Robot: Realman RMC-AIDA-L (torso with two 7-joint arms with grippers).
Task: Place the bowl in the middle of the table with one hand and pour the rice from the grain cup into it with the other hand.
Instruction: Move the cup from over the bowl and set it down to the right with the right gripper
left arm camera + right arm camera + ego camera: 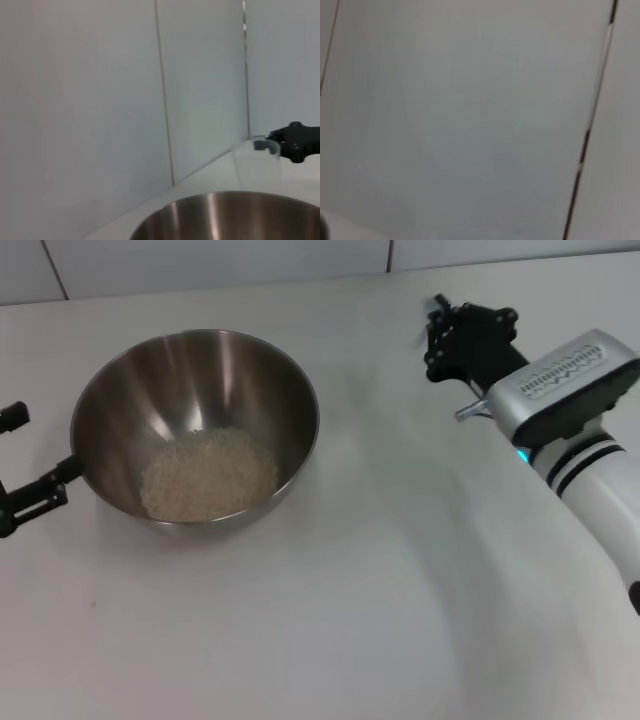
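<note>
The steel bowl (195, 425) stands left of the table's (380, 600) middle, with a pale heap of rice (208, 476) in its bottom. At the table's far left edge my left gripper (28, 455) is open; its near finger (48, 490) touches the bowl's outer rim. At the back right, well away from the bowl, my right gripper (437, 335) is shut on the clear grain cup (256, 162). In the left wrist view the cup looks empty, beyond the bowl's rim (225, 200), and the right gripper (287, 142) holds it at its top edge. The cup hardly shows in the head view.
A pale tiled wall (200, 260) runs along the table's far edge. The right wrist view shows only that wall (470, 125) and a dark seam (585, 150). White tabletop stretches in front of the bowl and to its right.
</note>
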